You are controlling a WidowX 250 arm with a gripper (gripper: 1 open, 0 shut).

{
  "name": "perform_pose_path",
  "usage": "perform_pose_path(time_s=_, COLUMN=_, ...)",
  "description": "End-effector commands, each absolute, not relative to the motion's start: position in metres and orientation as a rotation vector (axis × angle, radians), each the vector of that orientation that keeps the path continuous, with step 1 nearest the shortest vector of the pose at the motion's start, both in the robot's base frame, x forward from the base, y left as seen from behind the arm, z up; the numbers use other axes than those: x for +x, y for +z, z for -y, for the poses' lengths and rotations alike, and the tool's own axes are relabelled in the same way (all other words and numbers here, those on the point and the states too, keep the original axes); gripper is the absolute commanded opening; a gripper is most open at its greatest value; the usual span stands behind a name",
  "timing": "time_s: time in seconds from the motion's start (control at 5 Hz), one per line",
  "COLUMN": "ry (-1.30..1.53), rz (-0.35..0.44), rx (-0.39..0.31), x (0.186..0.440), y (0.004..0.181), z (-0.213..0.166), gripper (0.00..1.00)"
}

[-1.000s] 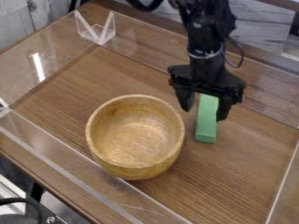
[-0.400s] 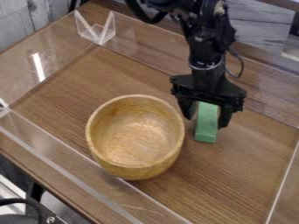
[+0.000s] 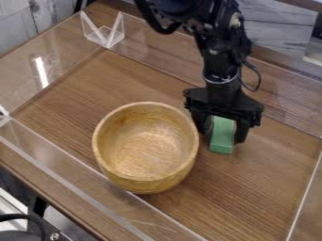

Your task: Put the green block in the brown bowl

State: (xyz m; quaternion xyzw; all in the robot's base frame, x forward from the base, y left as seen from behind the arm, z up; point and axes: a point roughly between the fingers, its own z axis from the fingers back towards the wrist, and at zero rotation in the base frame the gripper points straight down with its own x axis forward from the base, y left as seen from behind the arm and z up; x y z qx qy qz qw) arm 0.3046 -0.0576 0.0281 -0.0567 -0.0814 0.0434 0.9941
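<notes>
My spread jaws straddle the green block, which lies on the desk just beside the brown wooden bowl; I judge reaching nearly done, gripping, lifting and placing left.

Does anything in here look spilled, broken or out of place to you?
Nothing stands out: the brown bowl sits upright with nothing spilled around it, and the green block lies on the table beside it, partly hidden by the claw.
</notes>
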Motion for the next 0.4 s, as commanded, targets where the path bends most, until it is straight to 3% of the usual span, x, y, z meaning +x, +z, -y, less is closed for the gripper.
perform_pose_path(time_s=0.0, ry=0.081, rz=0.19, rx=-0.123, x=0.3084, y=0.0342, z=0.0604, gripper=0.0)
perform_pose_path(time_s=0.2, ry=0.068, rz=0.168, rx=-0.113, x=0.3053, y=0.0403, z=0.0594, gripper=0.0)
